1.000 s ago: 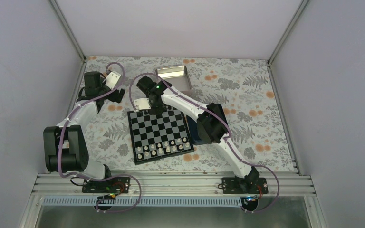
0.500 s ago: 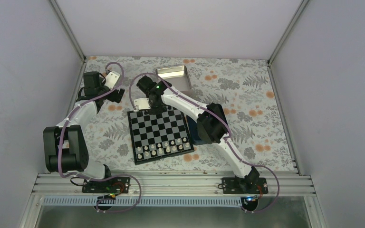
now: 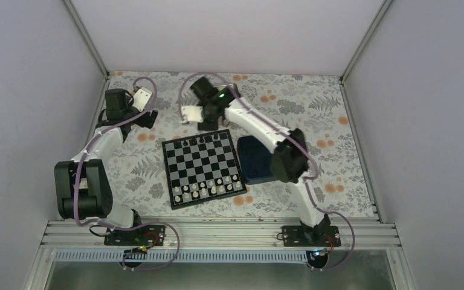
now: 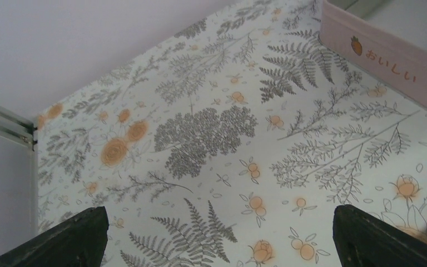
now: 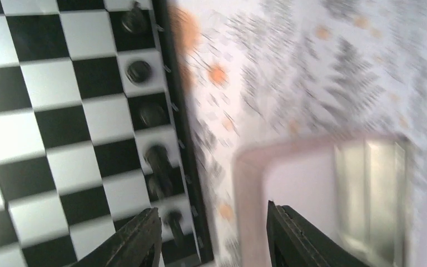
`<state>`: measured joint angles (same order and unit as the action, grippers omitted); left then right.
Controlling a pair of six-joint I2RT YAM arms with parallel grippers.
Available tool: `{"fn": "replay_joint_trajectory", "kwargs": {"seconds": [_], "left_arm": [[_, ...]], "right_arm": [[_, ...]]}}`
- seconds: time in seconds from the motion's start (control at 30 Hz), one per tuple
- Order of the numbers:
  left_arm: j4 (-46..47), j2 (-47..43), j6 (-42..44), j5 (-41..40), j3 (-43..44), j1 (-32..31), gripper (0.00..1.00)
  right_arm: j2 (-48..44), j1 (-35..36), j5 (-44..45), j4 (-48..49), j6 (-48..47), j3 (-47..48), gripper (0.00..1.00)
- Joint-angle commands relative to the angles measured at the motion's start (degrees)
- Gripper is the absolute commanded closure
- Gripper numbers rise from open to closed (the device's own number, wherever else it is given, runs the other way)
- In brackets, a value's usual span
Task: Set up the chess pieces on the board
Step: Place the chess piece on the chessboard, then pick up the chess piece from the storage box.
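Black fingertips [image 4: 72, 239] of the left gripper [image 3: 147, 118] sit in the lower corners of its wrist view, spread wide with only flowered cloth [image 4: 211, 133] between them. That gripper hangs idle in the upper left of the overhead view and holds nothing. At centre frame lies the board [image 3: 202, 168], with cream-white chessmen [image 3: 210, 188] across its lower rows and the chess pieces [image 3: 204, 139], black, in a partial line along its top row. Just above that top edge hovers the right gripper [image 3: 194, 115]. In its blurred wrist view the fingers [image 5: 133, 239] stand apart and nothing shows between them.

I judge the step in hand to be fetching the next black man. The right arm looks bound for the dark blue tray right of the board. The next move calls for lowering, closing on one small piece, and standing it upright on a free top-row square without knocking its neighbours.
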<state>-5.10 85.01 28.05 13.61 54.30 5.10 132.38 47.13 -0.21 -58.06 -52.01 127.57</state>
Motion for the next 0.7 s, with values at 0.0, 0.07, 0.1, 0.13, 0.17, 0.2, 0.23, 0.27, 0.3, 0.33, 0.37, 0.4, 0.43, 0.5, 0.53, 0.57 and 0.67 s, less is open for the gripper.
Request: {"fn": "replay_joint_trajectory", "kwargs": {"seconds": [0.0,0.07,0.1,0.13,0.17,0.2,0.23,0.27,0.3,0.33,0.37,0.4,0.43,0.5,0.53,0.57,0.67], "left_arm": [[0.11,0.29,0.75,0.57,3.29,0.26,0.0],[-0.23,0.76,0.98,0.52,4.32,0.1,0.0],[-0.36,1.06,1.08,0.32,4.77,-0.04,0.0],[-0.52,1.44,1.12,-0.01,5.44,-0.27,0.0],[-0.63,1.8,1.19,-0.4,5.95,-0.53,0.0],[-0.71,2.06,1.21,-0.76,6.51,-0.81,0.0],[-0.79,2.53,1.15,-0.94,6.87,-1.11,0.0],[-0.93,2.9,1.05,-1.08,7.36,-1.41,0.0],[-1.08,3.31,0.97,-1.16,7.86,-1.71,0.0],[-1.2,3.94,0.88,-1.36,8.33,-2.07,0.0],[-1.18,4.36,0.8,-1.52,8.63,-2.42,0.0],[-1.13,4.83,0.71,-1.81,8.93,-2.81,0.0],[-1.14,5.26,0.65,-2.16,9.2,-3.22,0.0],[-1.05,5.97,0.44,-2.76,9.63,-4.2,0.0],[-0.97,6.18,0.35,-3.0,9.69,-4.68,0.0],[-0.9,6.41,0.34,-3.36,9.84,-5.06,0.0],[-0.89,6.91,0.4,-4.47,10.15,-6.0,0.0]], "right_arm": [[-12.85,-7.82,-3.88,-3.77,1.67,-5.79,0.49],[-16.3,-11.58,-4.45,-5.63,1.67,-10.29,0.49],[-18.12,-13.33,-4.12,-6.04,1.82,-13.03,0.49],[-19.96,-15.04,-3.98,-6.39,1.94,-15.91,0.49],[-22.0,-16.57,-3.82,-6.67,1.91,-19.97,0.49],[-24.01,-17.96,-3.42,-6.66,1.96,-23.0,0.49],[-25.91,-19.25,-3.32,-6.45,2.06,-25.99,0.49],[-27.79,-20.36,-3.28,-6.33,2.08,-28.86,0.49],[-29.53,-21.32,-3.4,-6.21,2.16,-31.55,0.49],[-31.24,-22.12,-3.56,-6.19,2.22,-34.22,0.49],[-32.6,-22.71,-3.57,-6.19,2.32,-36.45,0.48],[-33.89,-23.04,-3.57,-6.14,2.46,-38.92,0.48],[-35.01,-23.27,-3.52,-5.83,2.62,-41.27,0.48],[-36.46,-23.4,-3.23,-4.43,3.13,-45.25,0.48],[-36.56,-23.4,-3.22,-3.45,3.55,-46.79,0.48],[-36.57,-23.4,-3.03,-2.25,3.79,-48.37,0.48],[-36.58,-23.4,-1.3,1.9,4.76,-51.84,0.48]]}}
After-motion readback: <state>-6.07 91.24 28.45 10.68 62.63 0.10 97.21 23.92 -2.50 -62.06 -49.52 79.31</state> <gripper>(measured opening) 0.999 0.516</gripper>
